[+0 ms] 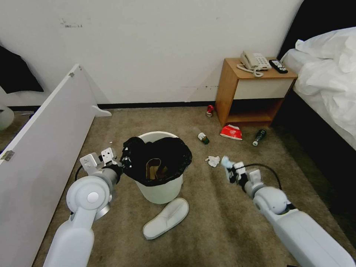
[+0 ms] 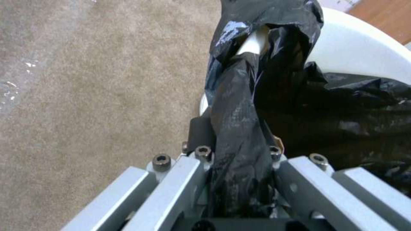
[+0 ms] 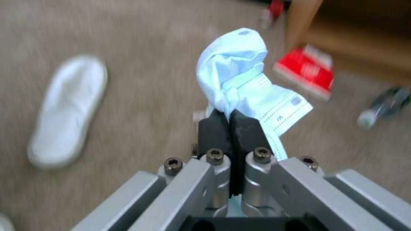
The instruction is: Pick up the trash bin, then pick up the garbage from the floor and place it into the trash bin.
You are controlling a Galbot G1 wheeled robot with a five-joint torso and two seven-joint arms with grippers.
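Observation:
The trash bin is a white bucket lined with a black bag, on the carpet in front of me. A crumpled brown paper bag lies inside it. My left gripper is shut on the bag-covered rim at the bin's left side. My right gripper hovers right of the bin, shut on a pale blue wad. Garbage on the floor: a white slipper, a tissue, a red packet, a red can and two bottles.
A wooden nightstand at the back right carries a beige telephone and a black remote. A bed runs along the right. A white panel slants along the left. Open carpet lies between my arms.

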